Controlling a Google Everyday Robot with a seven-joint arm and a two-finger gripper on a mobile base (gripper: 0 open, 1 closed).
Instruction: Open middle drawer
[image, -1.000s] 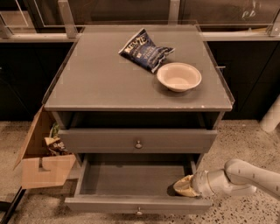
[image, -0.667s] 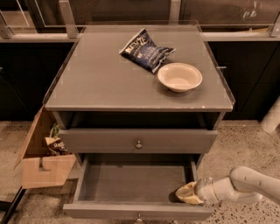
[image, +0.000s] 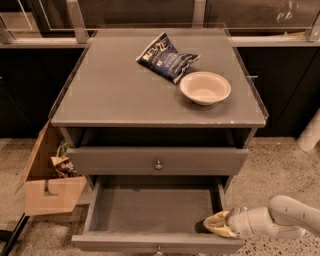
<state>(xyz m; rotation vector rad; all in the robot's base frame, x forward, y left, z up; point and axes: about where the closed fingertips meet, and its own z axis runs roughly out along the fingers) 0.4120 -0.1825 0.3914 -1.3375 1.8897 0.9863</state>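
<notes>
1. Nearest item: the gripper (image: 212, 227) sits low at the right front corner of the middle drawer (image: 150, 207). It is just inside or over the drawer's front edge, on the end of the white arm (image: 285, 220), which enters from the right. It is well to the right of the drawer's small knob (image: 159, 248), which shows at the bottom edge of the view. The gripper is not on the knob. It is opening, and no object is seen in its hold.

2. The middle drawer stands drawn well out toward the camera, with its bare grey floor and side walls exposed. Judgement: the opening looks essentially achieved. The gripper's position at the corner, away from the knob, fits letting go or clearing out rather than pulling.

3. Above and behind it, the upper drawer (image: 115, 161) with its round knob (image: 158, 164) sits further back in the frame. A dark gap lies between it and the top. It is judged not to be the target.

4. Left of the cabinet, an open cardboard box (image: 47, 192) stands on the floor, touching or just beside the cabinet's side and clear of the drawer's travel.

5. Farthest: the cabinet top (image: 120, 90) carries a blue chip bag (image: 167, 56) and a pale bowl (image: 205, 87), which sit just beside each other toward the right rear. Both are well apart from the arm and unaffected by the drawer work.
</notes>
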